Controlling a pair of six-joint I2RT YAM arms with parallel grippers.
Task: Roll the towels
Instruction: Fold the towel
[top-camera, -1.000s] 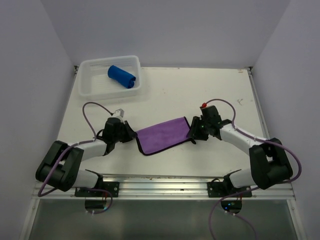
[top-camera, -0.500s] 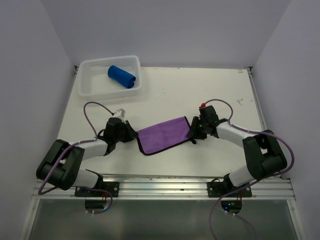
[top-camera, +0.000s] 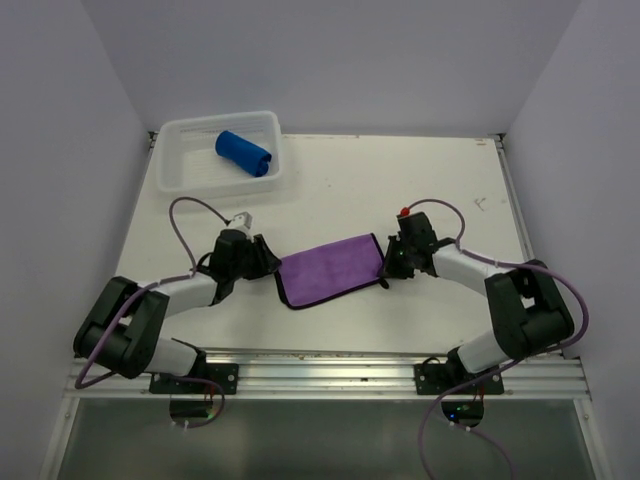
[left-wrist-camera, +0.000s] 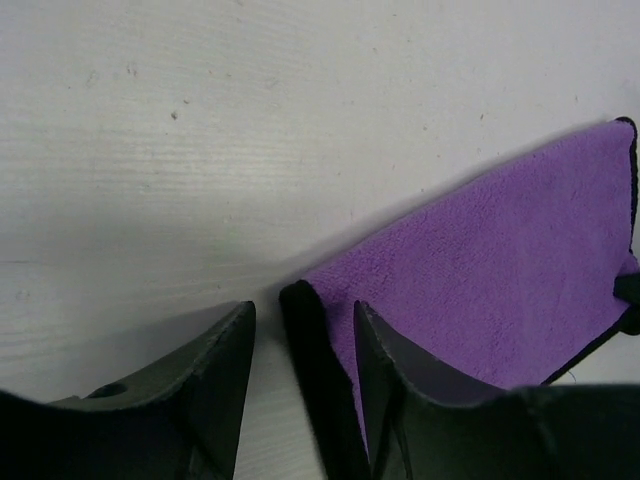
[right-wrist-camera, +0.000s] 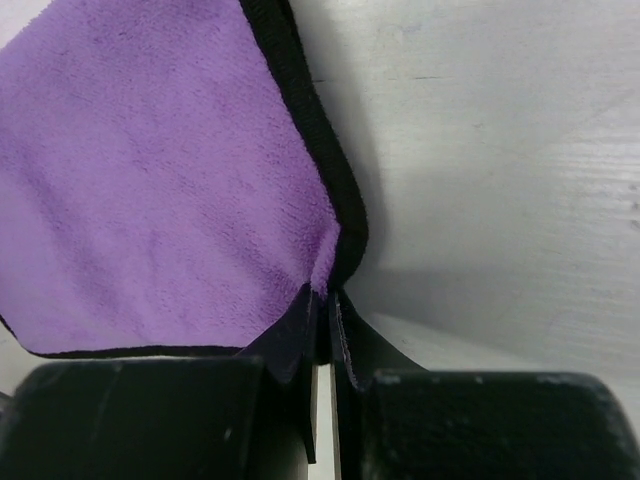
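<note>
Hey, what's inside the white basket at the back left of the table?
One rolled blue towel lies inside the white basket, toward its right side. The basket floor under the roll is covered; nothing else shows in it.

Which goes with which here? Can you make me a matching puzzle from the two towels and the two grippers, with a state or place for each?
Column one:
1. blue towel
2. purple towel
3. left gripper
4. right gripper

Column two:
A. pinched shut on a towel corner
B. rolled up, in the basket
C. spread out on the table
D. open, jaws either side of a towel edge

Pairs: 1-B, 2-C, 3-D, 4-A.
</note>
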